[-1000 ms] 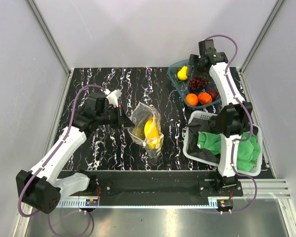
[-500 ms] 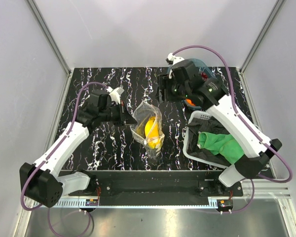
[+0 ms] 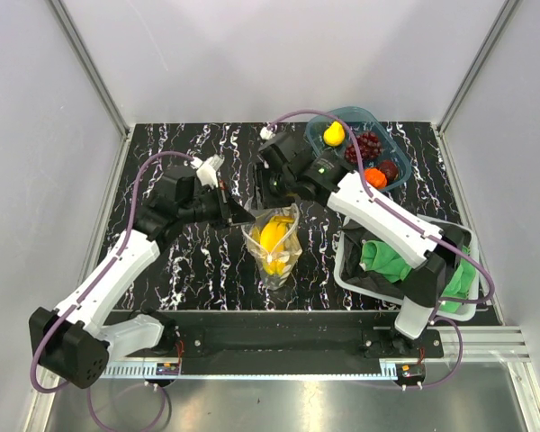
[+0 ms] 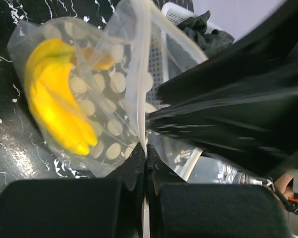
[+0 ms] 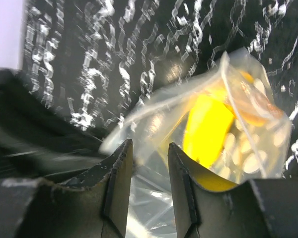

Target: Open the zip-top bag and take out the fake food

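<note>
The clear dotted zip-top bag (image 3: 274,243) hangs at the table's middle with a yellow banana bunch (image 3: 272,236) inside. My left gripper (image 3: 243,216) is shut on the bag's upper left edge; in the left wrist view (image 4: 145,151) the plastic is pinched between its jaws, with the banana (image 4: 54,101) at the left. My right gripper (image 3: 274,193) is open just above the bag's top. In the right wrist view (image 5: 150,148) its fingers straddle the bag's rim (image 5: 154,116), not closed on it, and the banana (image 5: 206,131) shows through the plastic.
A blue tub (image 3: 389,155) at the back right holds a yellow fruit (image 3: 333,134), grapes (image 3: 369,144) and orange fruits (image 3: 376,177). A white basket (image 3: 351,272) with a green cloth (image 3: 391,261) stands at the right, close to the bag.
My right arm has swung from the blue tub leftward and down to the bag's top. My left gripper has lifted the bag more upright and shifted it slightly right.
</note>
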Controlling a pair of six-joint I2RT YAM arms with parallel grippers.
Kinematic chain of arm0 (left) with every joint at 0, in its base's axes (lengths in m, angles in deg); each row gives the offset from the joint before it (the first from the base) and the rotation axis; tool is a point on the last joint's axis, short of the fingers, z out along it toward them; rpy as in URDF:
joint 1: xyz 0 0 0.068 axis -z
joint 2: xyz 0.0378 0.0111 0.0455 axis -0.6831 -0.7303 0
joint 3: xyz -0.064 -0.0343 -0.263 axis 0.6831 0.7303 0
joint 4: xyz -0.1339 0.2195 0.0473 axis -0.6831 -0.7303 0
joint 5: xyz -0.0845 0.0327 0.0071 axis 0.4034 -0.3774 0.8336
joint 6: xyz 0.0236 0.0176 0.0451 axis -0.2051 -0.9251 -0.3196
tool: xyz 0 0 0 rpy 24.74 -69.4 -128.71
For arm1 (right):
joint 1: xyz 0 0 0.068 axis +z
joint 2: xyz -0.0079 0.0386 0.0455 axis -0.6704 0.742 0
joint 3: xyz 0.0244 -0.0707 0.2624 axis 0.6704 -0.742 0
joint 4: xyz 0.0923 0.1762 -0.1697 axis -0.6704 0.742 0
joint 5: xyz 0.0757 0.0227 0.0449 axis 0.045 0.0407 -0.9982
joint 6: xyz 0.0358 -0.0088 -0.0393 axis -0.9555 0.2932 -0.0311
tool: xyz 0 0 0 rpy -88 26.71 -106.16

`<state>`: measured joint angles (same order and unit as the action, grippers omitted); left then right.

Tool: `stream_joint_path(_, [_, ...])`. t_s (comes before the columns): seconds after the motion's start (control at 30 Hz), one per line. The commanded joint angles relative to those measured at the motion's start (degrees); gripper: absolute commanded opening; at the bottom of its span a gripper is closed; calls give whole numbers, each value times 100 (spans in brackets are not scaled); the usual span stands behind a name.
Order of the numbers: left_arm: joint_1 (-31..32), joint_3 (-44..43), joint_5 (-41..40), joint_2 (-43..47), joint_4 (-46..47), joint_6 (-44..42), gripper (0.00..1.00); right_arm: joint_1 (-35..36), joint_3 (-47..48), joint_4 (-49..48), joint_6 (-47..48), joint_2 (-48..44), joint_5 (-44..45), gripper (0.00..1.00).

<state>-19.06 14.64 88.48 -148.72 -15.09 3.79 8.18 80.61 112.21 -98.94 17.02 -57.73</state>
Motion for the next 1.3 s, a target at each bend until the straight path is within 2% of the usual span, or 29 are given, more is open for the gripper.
stream_joint_path(0.0, [23,-4,-122,148,480,264,0,17,-534,-329,86,-211,-121,42])
stream_joint_path(0.17, [23,-83,-130,7,507,194,0,17,-1236,-601,798,-360,-121,46])
stream_joint_path(0.27, [23,-101,-104,-54,498,168,0,17,-1632,-882,1413,-431,80,54])
stream_joint_path(0.37, [23,-110,-60,-99,489,115,0,17,-1739,-962,2010,-396,422,60])
stream_joint_path(0.53, [23,-31,-25,-125,445,45,0,17,-1756,-1137,2820,-308,801,65])
stream_joint_path(0.7, [23,40,-60,-169,419,-8,0,17,-1914,-1506,3399,-168,793,73])
stream_joint_path(0.9, [23,-57,-183,-327,340,-140,0,17,-2090,-1876,3708,52,767,79])
stream_joint_path(1.27, [23,-127,-236,-520,199,-403,0,-141,-2415,-2184,3884,500,810,81])
